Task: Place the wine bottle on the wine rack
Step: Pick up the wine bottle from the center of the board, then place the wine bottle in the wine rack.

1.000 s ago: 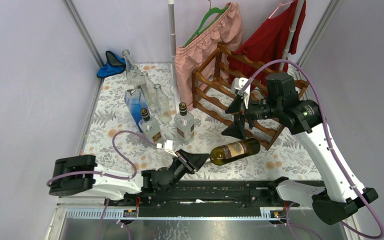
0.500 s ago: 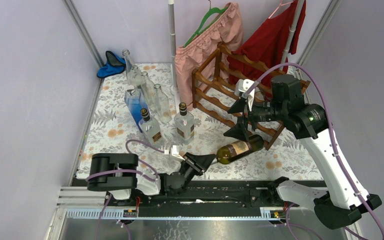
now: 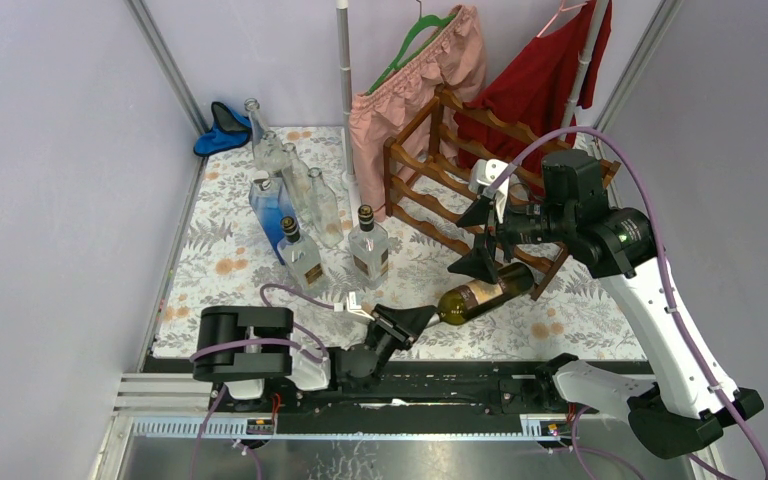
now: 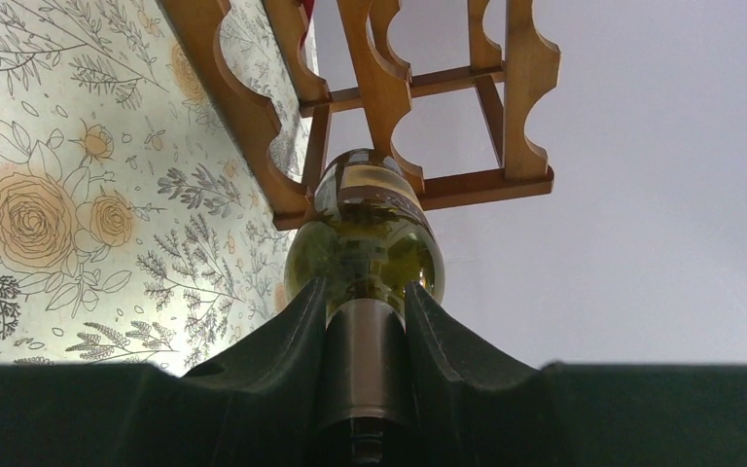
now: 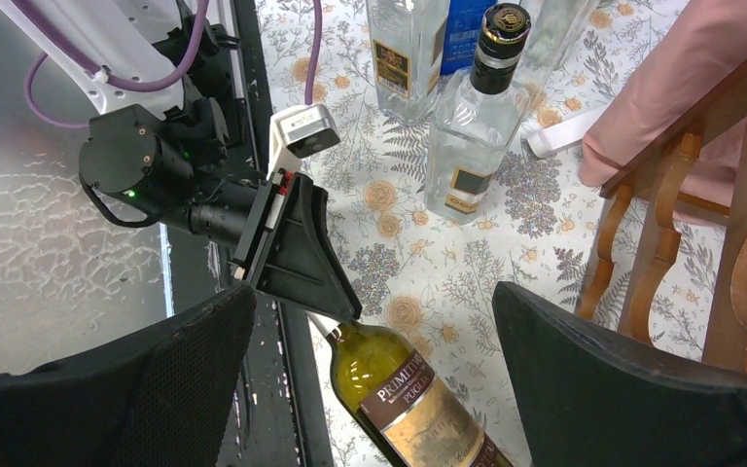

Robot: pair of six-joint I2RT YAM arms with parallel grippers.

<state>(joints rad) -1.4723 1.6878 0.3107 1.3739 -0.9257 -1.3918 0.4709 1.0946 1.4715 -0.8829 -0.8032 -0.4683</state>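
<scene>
1. Two pincers, one bottle. The left pincer (image 3: pixel 405 322) is clamped tight on the neck of the wine bottle (image 3: pixel 482 293). My guess is that a neck hold lets the arm steer the base end forward.
2. The bottle is held up nearly flat close to the near edge of the worktop (image 3: pixel 220 250), right of middle. Its base is aimed at the near foot of the wine rack (image 4: pixel 384 97). The left wrist view shows it in front of the rack's end post, beside the lowest rail.
3. The right pincer (image 3: pixel 475 240) hangs above the bottle's body, jaws fully apart, holding nothing. It is probably there to steady or guide the heavy end.
4. The rack stands toward the far right corner. The spare bottles (image 3: pixel 300 200) are grouped toward the left edge, the nearest one close to the rack.
5. Hard to tell:
   - whether the base touches the rail or sits just short of it

6. Hidden or cut off:
   - the cap, inside the left pincer
   - the rack's right end, covered by the right arm in the overhead view
   - the bottle's lower half, cut off in the right wrist view
</scene>
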